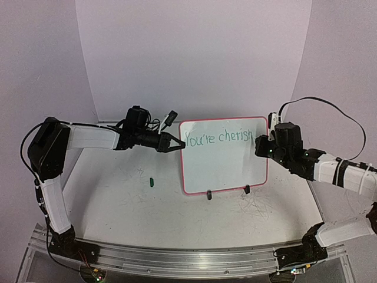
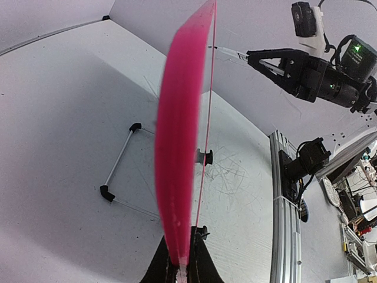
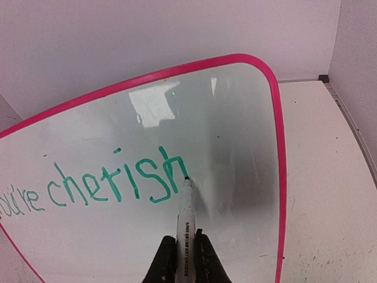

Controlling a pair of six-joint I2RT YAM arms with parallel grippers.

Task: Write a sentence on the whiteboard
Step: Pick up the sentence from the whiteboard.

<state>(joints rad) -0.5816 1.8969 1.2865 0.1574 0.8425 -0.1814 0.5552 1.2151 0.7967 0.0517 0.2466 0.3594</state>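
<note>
The whiteboard (image 1: 227, 171), glossy white with a pink-red frame, stands upright on two black feet mid-table. The green sentence (image 1: 219, 138) reads "You're cherish" along its top; in the right wrist view the sentence (image 3: 115, 186) ends at the "h". My left gripper (image 1: 178, 143) is shut on the whiteboard's left edge, seen edge-on in the left wrist view (image 2: 179, 171). My right gripper (image 1: 259, 145) is shut on a white marker (image 3: 185, 221) whose tip touches the whiteboard (image 3: 235, 177) at the foot of the "h".
A small green marker cap (image 1: 151, 182) lies on the table left of the board. Faint grey scratch marks (image 1: 253, 206) cover the tabletop in front. The board's wire stand (image 2: 118, 171) shows behind it. A metal rail (image 1: 194, 259) runs along the near edge.
</note>
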